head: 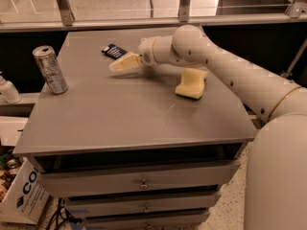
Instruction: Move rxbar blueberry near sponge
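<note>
The rxbar blueberry [114,51], a small flat dark navy bar with white lettering, lies at the back of the grey table [124,114], left of centre. My gripper [119,64] with cream fingers reaches in from the right and sits just in front of and slightly right of the bar, close to it and low over the table. The sponge [191,83], a pale yellow waisted foam block, lies to the right of the gripper, under my forearm, well apart from the bar.
A silver can [50,69] stands upright near the table's left edge. A white bottle [7,90] stands off the table at far left. Drawers [139,181] run below the tabletop. A cardboard box [21,198] sits on the floor at lower left.
</note>
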Controlling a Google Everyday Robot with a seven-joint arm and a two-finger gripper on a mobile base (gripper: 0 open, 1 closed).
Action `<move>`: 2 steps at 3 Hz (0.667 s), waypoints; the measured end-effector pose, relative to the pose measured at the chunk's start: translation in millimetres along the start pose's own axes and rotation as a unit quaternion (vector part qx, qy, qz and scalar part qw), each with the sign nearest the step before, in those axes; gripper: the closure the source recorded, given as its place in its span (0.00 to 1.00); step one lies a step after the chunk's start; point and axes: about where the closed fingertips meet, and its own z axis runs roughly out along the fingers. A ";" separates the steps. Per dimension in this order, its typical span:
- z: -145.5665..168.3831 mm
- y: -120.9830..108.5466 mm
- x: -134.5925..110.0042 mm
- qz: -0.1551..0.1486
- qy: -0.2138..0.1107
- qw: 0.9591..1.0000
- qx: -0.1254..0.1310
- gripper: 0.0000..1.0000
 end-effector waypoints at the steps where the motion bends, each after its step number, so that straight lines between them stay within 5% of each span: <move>1: 10.7 -1.7 -1.5 0.000 0.008 1.000 0.010 0.00; 2: 23.7 -1.7 -0.3 0.000 0.019 1.000 0.013 0.00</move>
